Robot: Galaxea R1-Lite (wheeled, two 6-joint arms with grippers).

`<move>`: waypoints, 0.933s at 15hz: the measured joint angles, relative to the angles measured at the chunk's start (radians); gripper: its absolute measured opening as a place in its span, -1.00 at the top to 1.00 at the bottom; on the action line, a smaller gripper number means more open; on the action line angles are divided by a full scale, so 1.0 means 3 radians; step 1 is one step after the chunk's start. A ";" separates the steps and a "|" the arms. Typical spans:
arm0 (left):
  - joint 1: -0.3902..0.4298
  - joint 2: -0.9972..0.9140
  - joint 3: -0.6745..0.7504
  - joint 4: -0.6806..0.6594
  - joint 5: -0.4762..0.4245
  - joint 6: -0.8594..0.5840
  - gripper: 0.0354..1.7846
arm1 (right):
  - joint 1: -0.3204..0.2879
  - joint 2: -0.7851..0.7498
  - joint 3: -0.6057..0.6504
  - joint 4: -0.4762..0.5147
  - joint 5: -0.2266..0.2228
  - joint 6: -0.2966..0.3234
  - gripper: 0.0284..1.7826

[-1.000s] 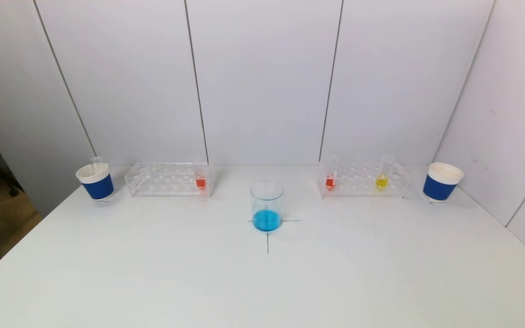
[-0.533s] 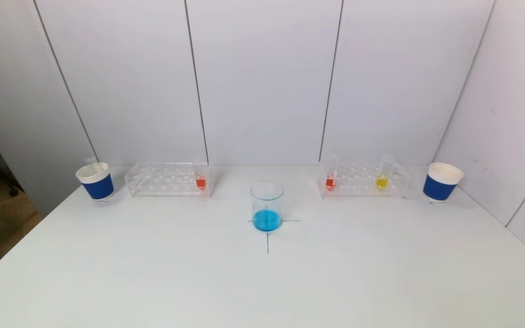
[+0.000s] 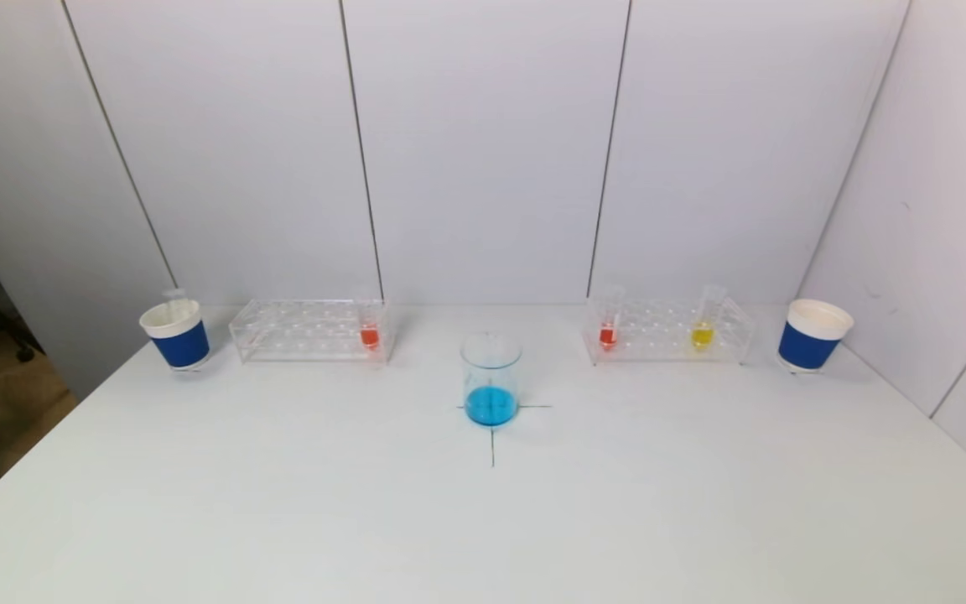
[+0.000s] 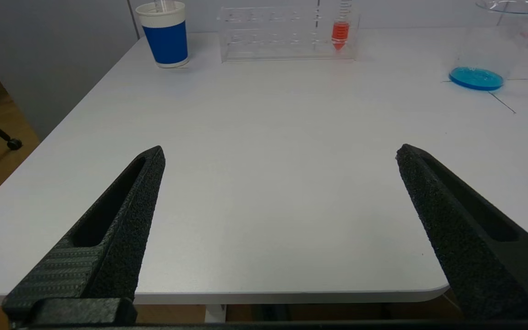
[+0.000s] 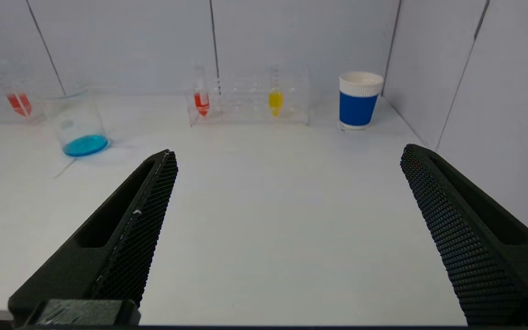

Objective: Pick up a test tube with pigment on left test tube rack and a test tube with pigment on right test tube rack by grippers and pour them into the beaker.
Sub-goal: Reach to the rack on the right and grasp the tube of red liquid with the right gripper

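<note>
Orange pigment sits in the tip of a test tube (image 3: 369, 329) standing upright at the inner end of the left rack (image 3: 309, 330), just as it did a second ago (nothing on the worktop (image 3: 483, 512) has shifted). The right rack (image 3: 669, 330) holds an upright red tube (image 3: 608, 327) and a slightly tilted yellow tube (image 3: 703, 325). Between the racks, the beaker (image 3: 491, 379) contains blue liquid. A blue cup (image 3: 175, 334) holding a clear tube flanks the left rack; another cup (image 3: 814, 335) flanks the right. The left end effector (image 4: 280, 153) and right end effector (image 5: 289, 156) hover over the near edge, both spread wide.
</note>
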 joint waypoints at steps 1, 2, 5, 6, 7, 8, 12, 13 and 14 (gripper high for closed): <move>0.0000 0.0000 0.0000 0.0000 0.0000 0.0000 -0.98 | 0.0001 0.0128 -0.0156 -0.0004 0.0010 0.0003 -0.99; 0.0000 0.0000 0.0000 0.0000 0.0000 0.0001 -0.98 | 0.0003 0.0304 -0.0313 -0.0032 0.0016 0.0005 -0.99; 0.0000 0.0000 0.0000 0.0000 0.0000 0.0003 -0.98 | 0.0001 0.0911 -0.0689 -0.0285 0.0027 0.0006 -0.99; 0.0000 0.0000 0.0000 0.0000 -0.0001 0.0001 -0.98 | 0.0000 0.1129 -0.0792 -0.0409 0.0026 0.0006 -0.99; 0.0000 0.0000 0.0000 0.0000 0.0000 0.0001 -0.98 | -0.0003 0.1371 -0.0895 -0.0537 0.0026 0.0006 -0.99; 0.0000 0.0000 0.0000 0.0000 0.0000 0.0001 -0.98 | -0.0003 0.1601 -0.0993 -0.0655 0.0024 0.0006 -0.99; 0.0000 0.0001 0.0000 0.0000 -0.0001 0.0004 -0.98 | 0.0032 0.2577 -0.1357 -0.1107 -0.0005 0.0010 -0.99; -0.0001 0.0001 0.0000 0.0000 0.0000 0.0003 -0.98 | 0.0054 0.2832 -0.1445 -0.1235 -0.0030 0.0010 -0.99; -0.0001 0.0001 0.0000 0.0000 -0.0001 0.0001 -0.98 | 0.0091 0.3061 -0.1528 -0.1348 -0.0076 0.0011 -0.99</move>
